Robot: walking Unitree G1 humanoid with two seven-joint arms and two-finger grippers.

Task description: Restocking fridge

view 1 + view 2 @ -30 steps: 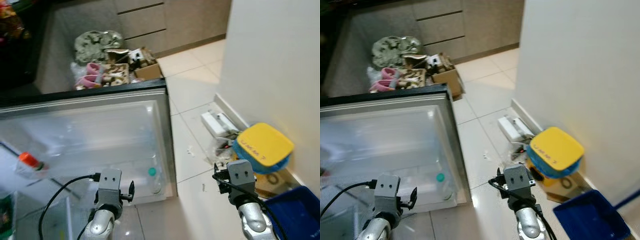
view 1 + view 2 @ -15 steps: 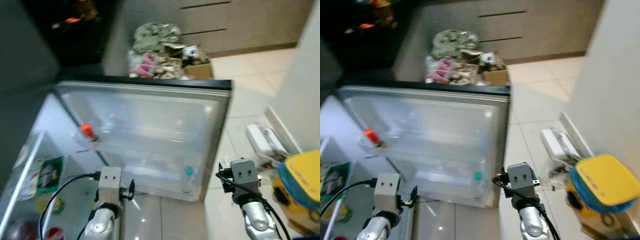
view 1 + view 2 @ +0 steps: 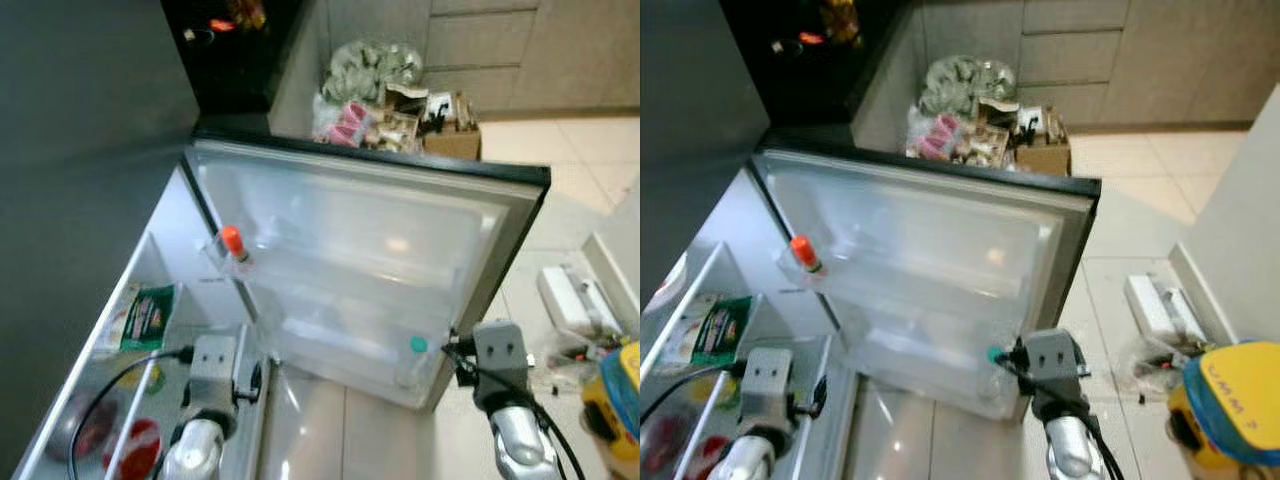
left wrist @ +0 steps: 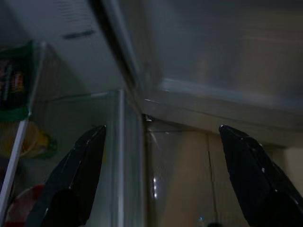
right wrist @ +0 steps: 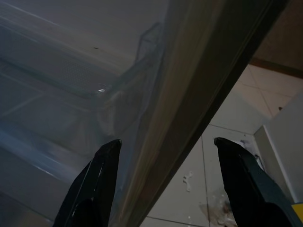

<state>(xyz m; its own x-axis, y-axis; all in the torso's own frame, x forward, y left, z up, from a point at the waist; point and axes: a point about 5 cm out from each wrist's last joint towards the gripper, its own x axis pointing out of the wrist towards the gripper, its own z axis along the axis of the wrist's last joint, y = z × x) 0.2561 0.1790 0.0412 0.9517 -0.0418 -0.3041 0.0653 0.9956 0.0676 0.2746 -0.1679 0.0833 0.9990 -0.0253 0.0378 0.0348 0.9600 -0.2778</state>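
The left gripper hangs spread before the open grey fridge's glass shelves. An orange-capped clear bottle sits in the white fridge door. The right gripper, fingers apart, straddles the door's right edge.

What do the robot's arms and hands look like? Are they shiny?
Yes, they are shiny. Both arms are rounded silver metal. Each wrist carries a grey boxy block with small dark dots, and a black cable loops off it. The left gripper and the right gripper each have two long, black, pointed fingers.
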